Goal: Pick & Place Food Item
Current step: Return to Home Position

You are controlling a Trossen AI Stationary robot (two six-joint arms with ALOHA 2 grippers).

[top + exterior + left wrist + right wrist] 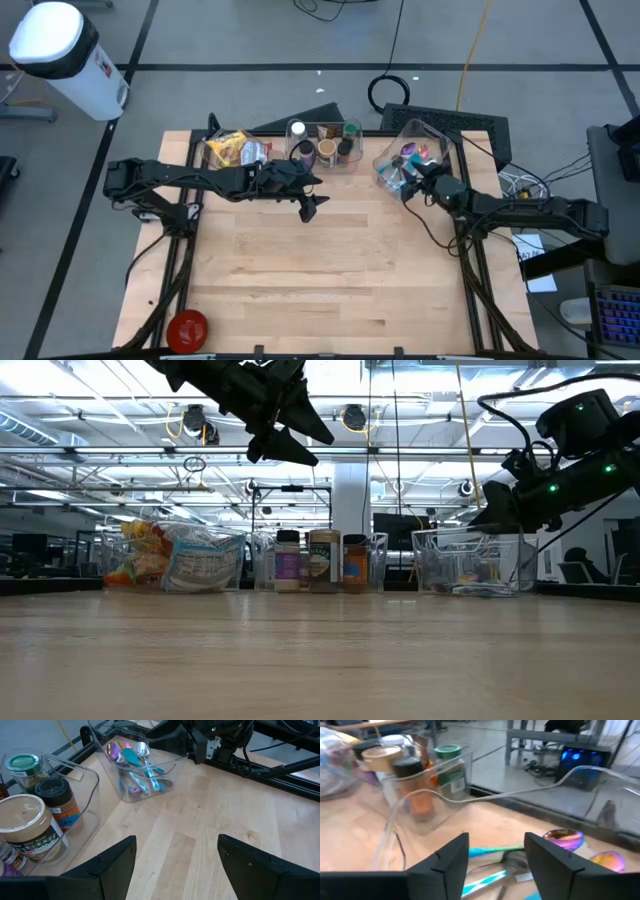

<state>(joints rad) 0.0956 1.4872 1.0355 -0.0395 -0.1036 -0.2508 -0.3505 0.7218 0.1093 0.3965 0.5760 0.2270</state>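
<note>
Nearest our lens was the left gripper [176,845], spread wide with nothing held, hanging above the bare table [210,805] just in front of the middle bin [91,787] of jars [55,800]. From there the spoons [135,765] lay ahead and to its right, piled in the right transparent bin [172,770]. Their handles seemingly ran along the bin's length, though the clear walls muddled that for us. Farther right, the right gripper [496,839] hung directly over those spoons, at or just above the bin's rim, parted and empty. We judged the placing done. The right arm, much the nearer, would need to rise clear of the walls before drawing back toward its own side.
</note>
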